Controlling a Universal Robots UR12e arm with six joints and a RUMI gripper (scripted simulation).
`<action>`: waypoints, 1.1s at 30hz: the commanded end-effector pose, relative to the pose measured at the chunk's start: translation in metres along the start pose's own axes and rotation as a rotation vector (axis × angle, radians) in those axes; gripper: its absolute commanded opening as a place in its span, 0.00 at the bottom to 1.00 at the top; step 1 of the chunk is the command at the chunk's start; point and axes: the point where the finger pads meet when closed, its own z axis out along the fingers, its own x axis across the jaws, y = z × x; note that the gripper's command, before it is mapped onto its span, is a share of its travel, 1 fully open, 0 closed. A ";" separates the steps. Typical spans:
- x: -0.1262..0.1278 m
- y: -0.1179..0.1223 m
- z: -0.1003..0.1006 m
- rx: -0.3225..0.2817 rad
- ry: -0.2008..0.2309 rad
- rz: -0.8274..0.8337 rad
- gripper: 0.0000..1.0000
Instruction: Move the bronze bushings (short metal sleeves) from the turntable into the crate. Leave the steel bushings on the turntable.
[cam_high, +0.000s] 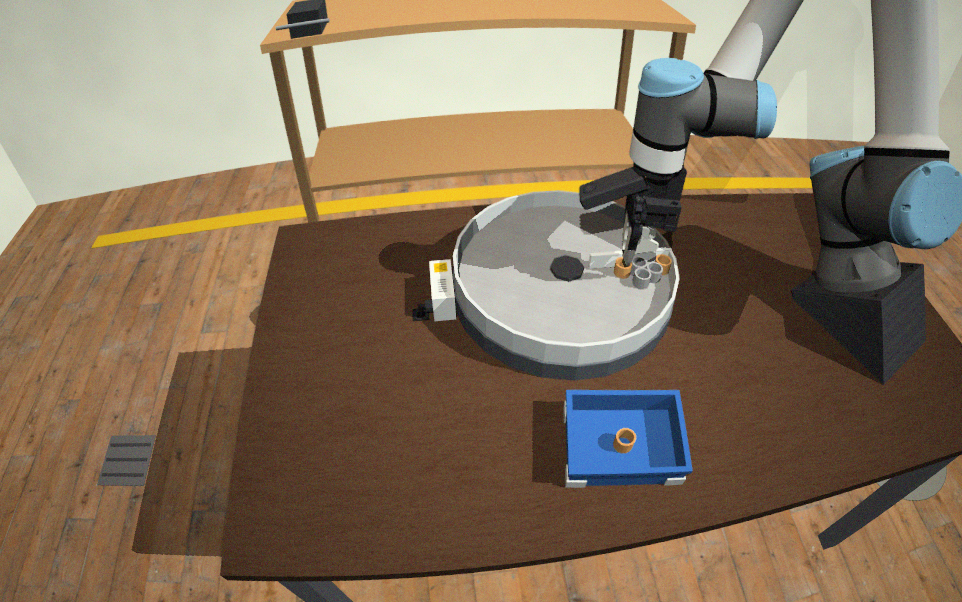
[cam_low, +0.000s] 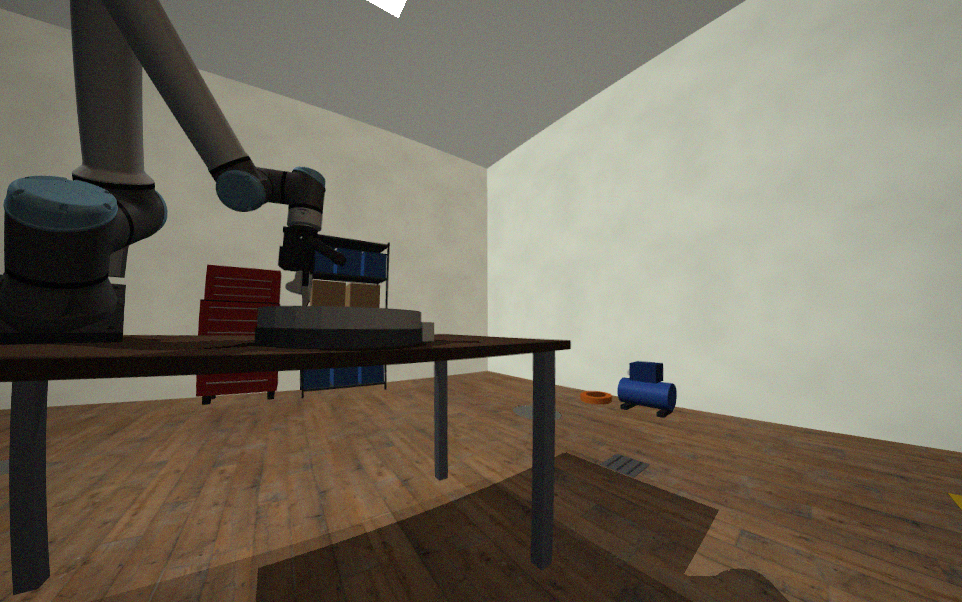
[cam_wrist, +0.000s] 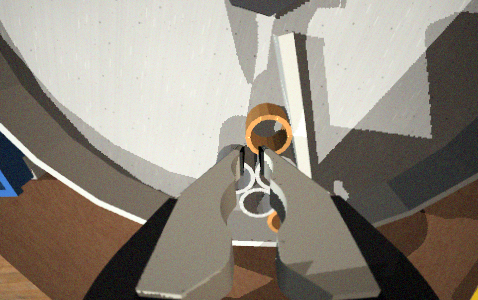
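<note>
My gripper (cam_high: 627, 260) (cam_wrist: 251, 148) is shut, its narrow fingertips holding nothing, low over the turntable (cam_high: 576, 351) (cam_low: 340, 318). A bronze bushing (cam_high: 622, 271) (cam_wrist: 268, 110) stands upright just beside the fingertips, by a white bar. Several steel bushings stand in a tight cluster to its right in the top view; one steel bushing (cam_high: 642, 281) is at the cluster's front. A second bronze bushing (cam_high: 664, 266) (cam_wrist: 272, 223) stands beyond them near the turntable wall, partly hidden by a finger in the wrist view. A third bronze bushing (cam_high: 625, 447) stands in the blue crate (cam_high: 624, 393).
The white bar (cam_high: 603, 259) (cam_wrist: 295, 85) runs across the turntable beside the near bronze bushing. A black hub (cam_high: 566, 267) is at the turntable's middle. A raised wall rings the turntable. A white box (cam_high: 442, 305) adjoins its left side. The crate is in front of the turntable.
</note>
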 end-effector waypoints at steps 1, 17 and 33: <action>-0.001 0.003 0.009 -0.007 0.000 -0.003 0.06; -0.001 0.001 0.006 -0.002 -0.001 -0.002 0.06; -0.001 0.001 0.006 -0.002 -0.001 -0.002 0.06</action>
